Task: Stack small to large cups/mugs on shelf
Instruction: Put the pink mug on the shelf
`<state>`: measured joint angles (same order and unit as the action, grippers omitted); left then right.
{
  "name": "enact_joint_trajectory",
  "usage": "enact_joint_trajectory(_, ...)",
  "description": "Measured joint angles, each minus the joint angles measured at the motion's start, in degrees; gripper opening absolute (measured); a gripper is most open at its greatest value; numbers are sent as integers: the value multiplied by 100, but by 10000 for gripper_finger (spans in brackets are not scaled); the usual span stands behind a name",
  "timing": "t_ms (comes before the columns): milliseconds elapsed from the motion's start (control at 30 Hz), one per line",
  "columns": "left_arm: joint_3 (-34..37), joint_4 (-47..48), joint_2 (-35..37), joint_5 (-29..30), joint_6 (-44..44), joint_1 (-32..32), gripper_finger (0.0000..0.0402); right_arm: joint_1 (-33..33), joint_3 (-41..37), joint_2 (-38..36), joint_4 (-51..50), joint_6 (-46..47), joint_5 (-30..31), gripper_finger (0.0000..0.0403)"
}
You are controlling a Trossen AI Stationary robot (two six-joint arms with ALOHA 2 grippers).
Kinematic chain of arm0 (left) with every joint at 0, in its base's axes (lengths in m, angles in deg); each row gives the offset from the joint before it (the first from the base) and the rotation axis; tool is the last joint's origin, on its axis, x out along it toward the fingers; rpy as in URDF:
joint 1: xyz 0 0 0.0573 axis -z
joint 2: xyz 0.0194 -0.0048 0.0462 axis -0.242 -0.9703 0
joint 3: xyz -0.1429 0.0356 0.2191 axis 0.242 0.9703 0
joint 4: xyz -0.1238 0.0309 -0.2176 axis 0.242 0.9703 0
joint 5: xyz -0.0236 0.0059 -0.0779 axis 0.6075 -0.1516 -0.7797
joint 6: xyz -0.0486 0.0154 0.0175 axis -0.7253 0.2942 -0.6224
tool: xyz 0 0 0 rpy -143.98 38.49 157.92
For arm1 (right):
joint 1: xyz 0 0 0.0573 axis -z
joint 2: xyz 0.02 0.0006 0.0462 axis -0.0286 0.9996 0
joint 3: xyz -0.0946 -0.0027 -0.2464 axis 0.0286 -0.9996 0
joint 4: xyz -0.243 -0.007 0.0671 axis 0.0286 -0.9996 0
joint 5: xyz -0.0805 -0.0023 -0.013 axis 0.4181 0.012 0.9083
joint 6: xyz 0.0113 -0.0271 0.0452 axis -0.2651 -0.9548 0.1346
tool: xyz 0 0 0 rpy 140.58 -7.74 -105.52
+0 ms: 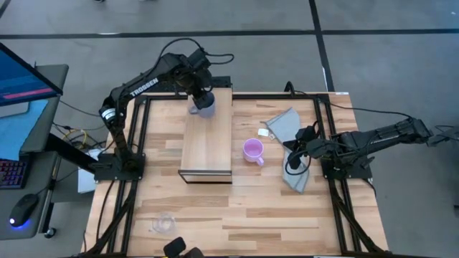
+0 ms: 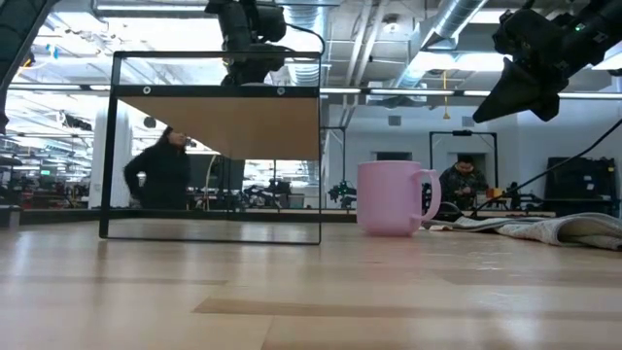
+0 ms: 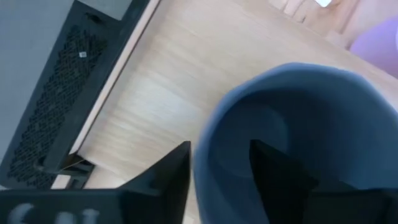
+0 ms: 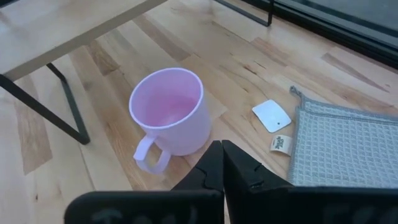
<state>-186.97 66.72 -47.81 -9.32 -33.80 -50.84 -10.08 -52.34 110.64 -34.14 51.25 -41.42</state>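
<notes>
Slatted wooden tabletop [image 1: 237,208] stands on grey flooring, an open industrial hall with seated people beyond. At its 11 o'clock, the shelf [image 1: 208,154] carries the grey-blue mug [image 1: 204,106] at its far end; the left gripper [image 3: 219,163] releases that mug's wall, one finger inside, one outside. "TROSSEN" reads on the left arm [image 1: 143,84]. The lilac mug [image 1: 252,150] sits upright at table centre. The right gripper [image 4: 222,163], fingers clenched together, hovers at 3 o'clock above a grey cloth [image 1: 290,129] with unreadable tags. The clear cup [image 1: 163,223], hard to make out, lies at 7 o'clock.
</notes>
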Motion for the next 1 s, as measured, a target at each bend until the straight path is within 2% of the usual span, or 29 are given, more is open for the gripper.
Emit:
enact_joint_trajectory(133, 0, 3, 0, -20, -44, 2, 205, 0, 0, 0, 0, 0, 1, 18)
enact_joint_trajectory(267, -135, 223, 0, -17, 120, 2, 229, 0, 0, 0, 0, 0, 0, 20)
enact_joint_trajectory(733, -2181, 682, 11, 3, 220, 15, 234, 0, 0, 0, 2, 1, -2, 19)
enact_joint_trajectory(800, -2365, 696, 11, -203, 247, 15, 233, 0, 0, 0, 2, 2, -2, 17)
enact_joint_trajectory(1000, -2488, 635, 173, -1466, 452, 100, 233, 0, 0, 0, 4, 2, -2, 20)
